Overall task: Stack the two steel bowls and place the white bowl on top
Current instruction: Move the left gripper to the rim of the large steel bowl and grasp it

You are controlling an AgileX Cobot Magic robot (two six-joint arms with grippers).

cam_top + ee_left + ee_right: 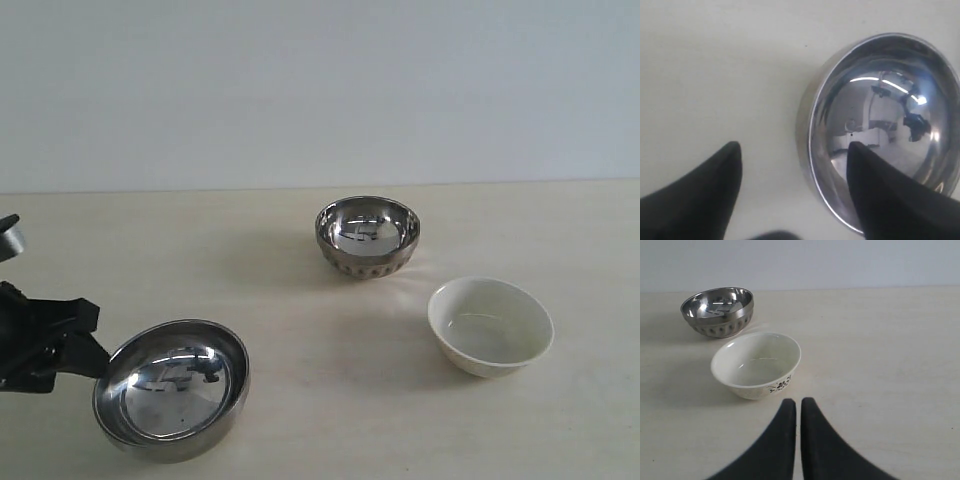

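Straddling wide bowl (172,388) rim, lower left: left gripper (793,146), jaws apart, ready to pinch. Ribbed bowl (367,236) centre; white bowl (490,325) right. Right gripper (798,402) closed, empty.

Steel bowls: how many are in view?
2. The wide bowl sits front left, its rim inside the open left gripper; the ribbed bowl stands farther back, near the white bowl.
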